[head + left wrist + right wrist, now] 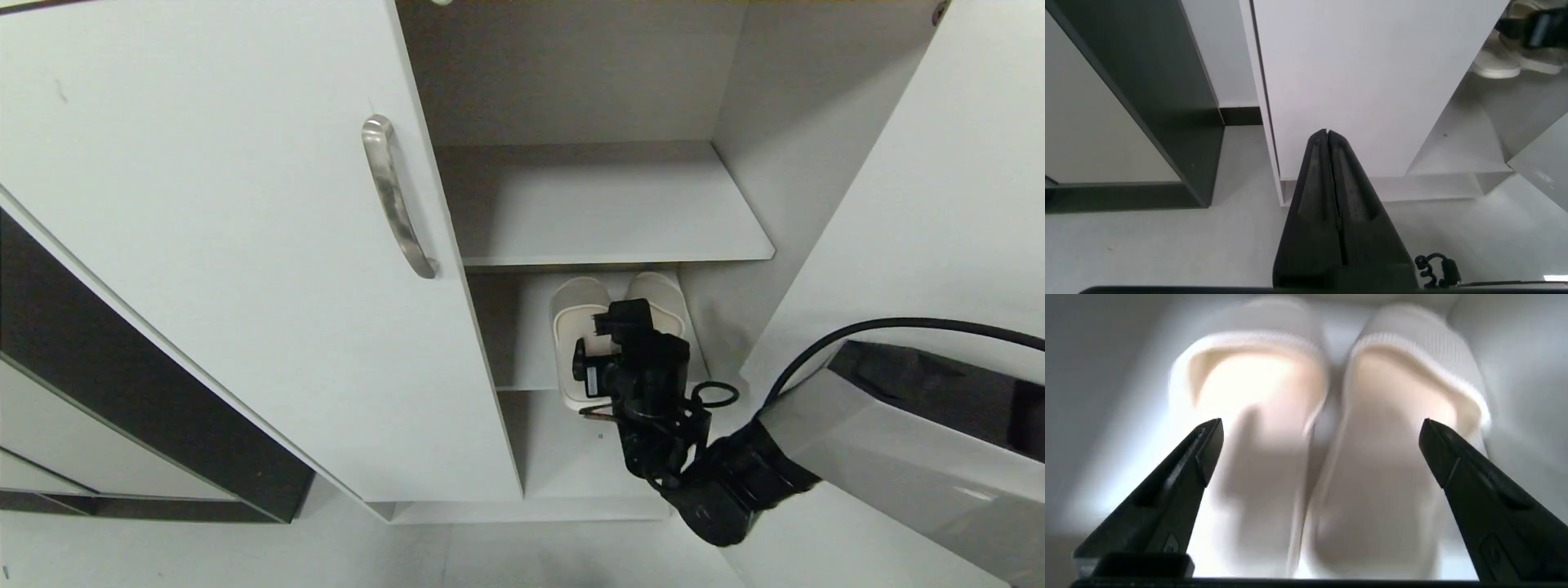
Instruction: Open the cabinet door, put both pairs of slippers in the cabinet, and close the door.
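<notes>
Honestly, those slippers (1388, 441) look light and squishy, so the right hand (1320, 431), spread wide, should back away gently from the pair on the shelf.

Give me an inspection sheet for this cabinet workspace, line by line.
Surface: white middle shelf, carrying the slippers.
Job's things: one pair of white slippers side by side, toes inward; right door open; left door shut.
Clutter: nothing seen.
Grippers: right gripper open, at the slippers' heels, contact unclear; left gripper shut, holding nothing, above the floor before the left door.
Cables: black cable arcs along the right arm.
Surroundings: pale floor; dark panel beside the cabinet.
</notes>
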